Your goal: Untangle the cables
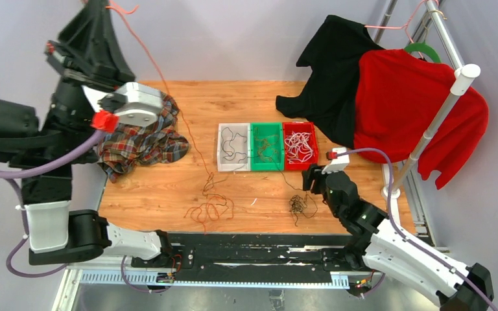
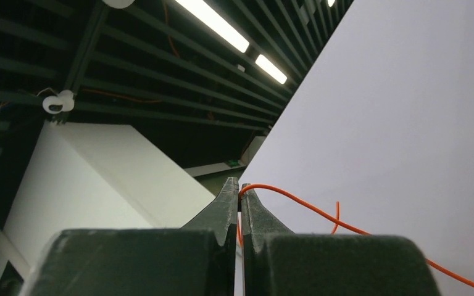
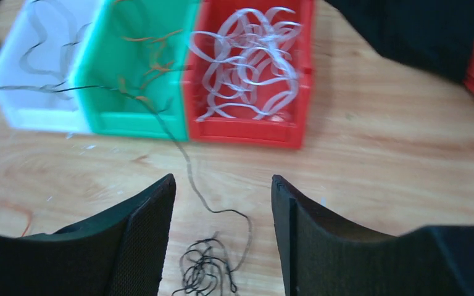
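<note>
My left gripper point(image 2: 241, 191) is raised high at the top left, shut on a thin orange cable point(image 2: 321, 213). That orange cable point(image 1: 168, 97) slopes down to a loose orange tangle point(image 1: 211, 208) on the table. My right gripper point(image 3: 222, 185) hangs open just above a small black cable tangle point(image 3: 207, 271), with nothing between its fingers. A black strand point(image 3: 185, 157) runs from that tangle to the green bin point(image 3: 136, 123) and the white bin point(image 3: 37, 117). White cables point(image 3: 247, 61) lie in the red bin point(image 3: 247, 132).
A plaid shirt point(image 1: 142, 139) lies at the table's left, under my left arm. A black garment point(image 1: 334, 71) and a red garment point(image 1: 415, 103) hang from a rack point(image 1: 441, 110) at the right, draping close to the red bin.
</note>
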